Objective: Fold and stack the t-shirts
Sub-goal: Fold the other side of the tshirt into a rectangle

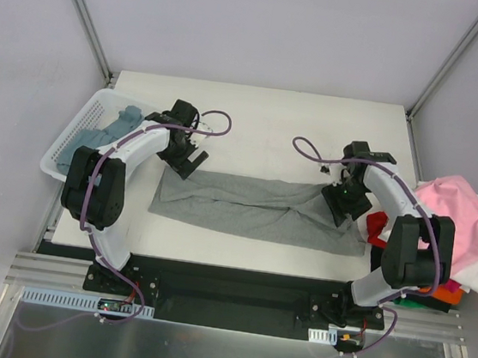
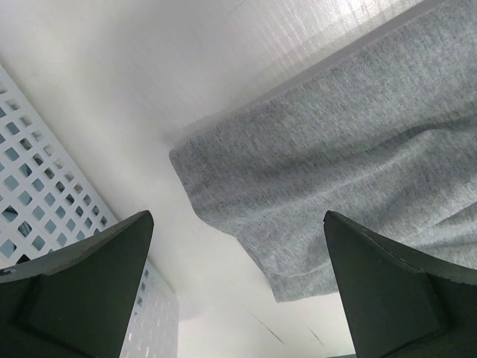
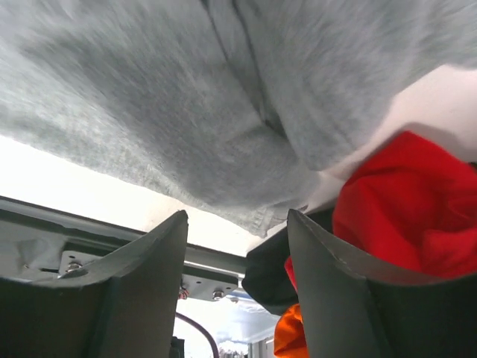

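No readable text, label, brand, number or sign appears in any of the three views.

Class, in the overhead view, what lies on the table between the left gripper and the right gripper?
The grey t-shirt, laid out flat, spans the stretch from the left gripper to the right gripper. The top external view shows it.

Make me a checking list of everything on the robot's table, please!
Surface: white table, no spills seen.
Job's things: grey t-shirt spread flat mid-table; blue-teal t-shirt in the white basket; pink t-shirt, red t-shirt and orange t-shirt heaped at the right.
Clutter: nothing seen.
Grippers: left gripper open by the grey t-shirt's left end; right gripper open at its right end.
Cables: purple cables loop along both arms.
Surroundings: pale walls, metal posts.
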